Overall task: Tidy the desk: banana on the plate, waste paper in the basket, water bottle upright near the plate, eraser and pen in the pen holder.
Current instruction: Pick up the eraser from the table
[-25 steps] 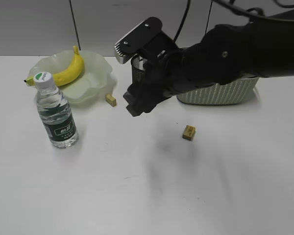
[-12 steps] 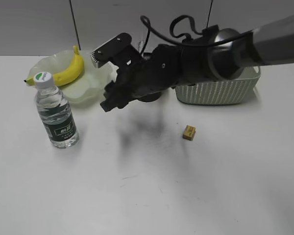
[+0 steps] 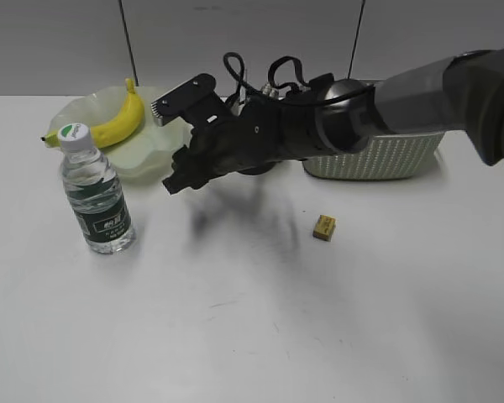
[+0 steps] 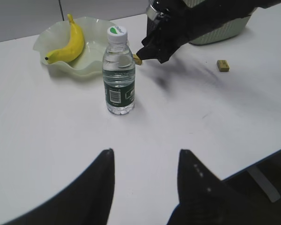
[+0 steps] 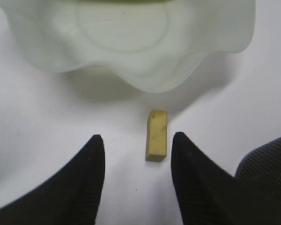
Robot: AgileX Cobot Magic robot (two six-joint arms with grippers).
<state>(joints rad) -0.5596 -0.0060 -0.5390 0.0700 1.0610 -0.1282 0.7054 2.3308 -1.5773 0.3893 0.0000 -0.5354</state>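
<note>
**Right arm over the small block by the plate**

Now my right gripper hangs low over the desk, just in front of the plate. From its wrist camera I see both fingers spread apart, with bare tabletop between them. A small tan block, the eraser, lies flat on the desk ahead of the gap, nearer the right fingertip, and neither finger touches it. It sits just below the plate's wavy rim, in the plate's shadow. At the lower right edge of that view, a patch of black mesh shows: the pen holder, close beside the gripper.

From the exterior camera, the right arm reaches across from the right side and its gripper points down at the spot in front of the plate. The arm hides most of the pen holder there. The basket stands behind the arm, to the right; I cannot see what lies inside it.

The banana rests in the plate. The water bottle stands upright, cap on, just in front of the plate's left side. A second tan block lies alone on the desk, well apart from the plate.

My left gripper hovers back from everything, its fingers apart and holding nothing, looking toward the bottle.
</note>
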